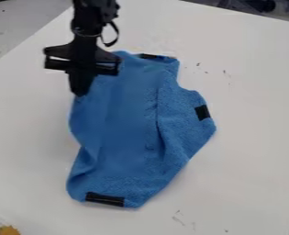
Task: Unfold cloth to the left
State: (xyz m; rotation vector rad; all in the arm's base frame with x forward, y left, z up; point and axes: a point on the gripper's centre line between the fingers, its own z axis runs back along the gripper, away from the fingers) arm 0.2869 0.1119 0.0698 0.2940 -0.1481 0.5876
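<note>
One rumpled blue cloth (125,133), softly textured, lies folded.

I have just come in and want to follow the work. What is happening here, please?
A robot arm's black gripper is at the upper left edge, as pictured, of a blue cloth on a white table. The job is to unfold the cloth to the left. It is partly spread but not yet flat: folds show, and its outline is uneven. Whether the gripper holds it, I cannot tell.
</note>
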